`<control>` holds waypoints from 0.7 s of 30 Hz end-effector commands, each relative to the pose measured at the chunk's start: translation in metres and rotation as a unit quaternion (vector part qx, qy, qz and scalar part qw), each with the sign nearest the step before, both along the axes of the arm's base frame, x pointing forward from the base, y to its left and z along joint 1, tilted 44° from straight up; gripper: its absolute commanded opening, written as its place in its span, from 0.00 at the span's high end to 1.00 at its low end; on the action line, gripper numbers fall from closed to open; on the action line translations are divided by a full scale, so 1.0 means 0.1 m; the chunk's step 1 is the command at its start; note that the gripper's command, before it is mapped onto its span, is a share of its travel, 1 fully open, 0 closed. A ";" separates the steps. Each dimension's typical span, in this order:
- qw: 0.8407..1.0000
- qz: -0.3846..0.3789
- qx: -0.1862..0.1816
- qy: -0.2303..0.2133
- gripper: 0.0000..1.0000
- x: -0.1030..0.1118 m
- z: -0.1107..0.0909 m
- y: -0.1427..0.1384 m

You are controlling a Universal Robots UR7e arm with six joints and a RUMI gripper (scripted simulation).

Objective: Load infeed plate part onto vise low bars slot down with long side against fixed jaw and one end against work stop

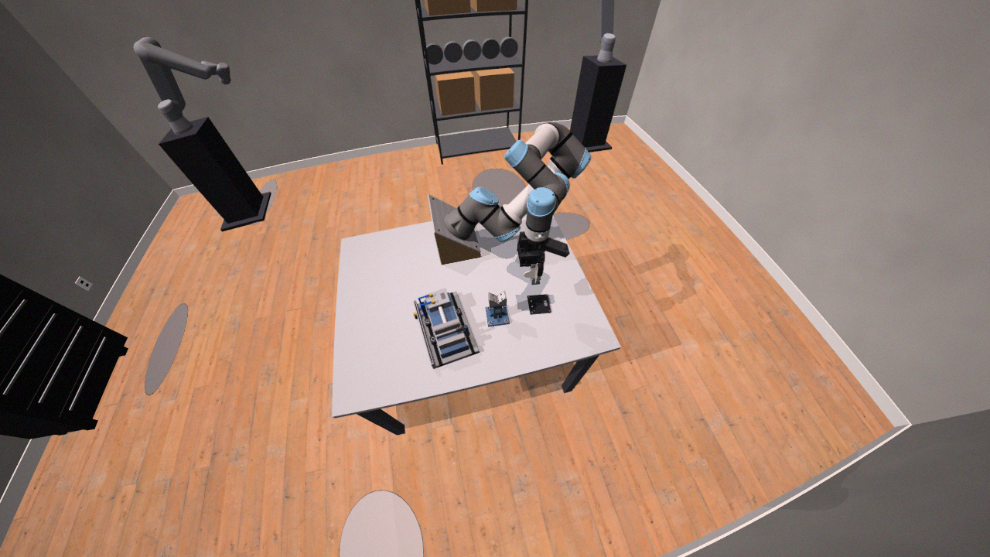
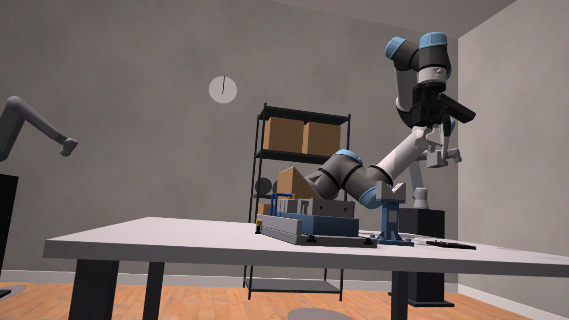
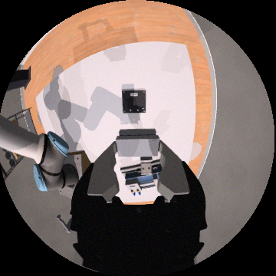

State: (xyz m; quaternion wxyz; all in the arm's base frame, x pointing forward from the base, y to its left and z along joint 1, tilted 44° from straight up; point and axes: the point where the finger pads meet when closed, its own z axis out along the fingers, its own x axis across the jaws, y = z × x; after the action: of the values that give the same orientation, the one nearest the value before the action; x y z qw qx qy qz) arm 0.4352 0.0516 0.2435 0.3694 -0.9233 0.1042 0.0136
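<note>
My gripper (image 1: 534, 277) (image 2: 438, 154) (image 3: 137, 141) is shut on the part, a light grey block (image 2: 435, 160) (image 3: 137, 143), and holds it high above the table, roughly level in the exterior view. Its milled slot cannot be made out. The black infeed plate (image 1: 534, 309) (image 2: 457, 246) (image 3: 128, 107) lies below with no block on it. The V-block (image 1: 496, 299) (image 2: 390, 194) (image 3: 146, 168) stands on its blue post, empty. The vise (image 1: 450, 336) (image 2: 334, 225) (image 3: 152, 178) is open, with no part seen in it. Its work stop is too small to tell.
The V-block's post stands between the vise and the infeed plate. The arm's wedge-shaped base (image 1: 458, 249) (image 2: 289, 183) is at the back of the table (image 1: 373, 277) (image 2: 159, 234). Blue air lines (image 2: 272, 205) rise at the vise's cylinder end. A shelf rack (image 1: 477, 141) stands behind.
</note>
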 end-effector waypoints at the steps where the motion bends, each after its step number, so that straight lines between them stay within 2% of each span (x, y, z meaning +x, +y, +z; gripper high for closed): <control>1: 1.000 0.001 -0.001 -0.002 1.00 0.02 -0.10 -0.12; 21: 1.000 0.009 -0.001 -0.009 1.00 0.04 -0.54 -0.59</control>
State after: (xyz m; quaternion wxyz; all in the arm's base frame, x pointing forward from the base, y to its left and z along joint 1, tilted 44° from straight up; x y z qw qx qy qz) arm 0.4385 0.0048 0.2005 0.3688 -0.9245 0.0954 0.0100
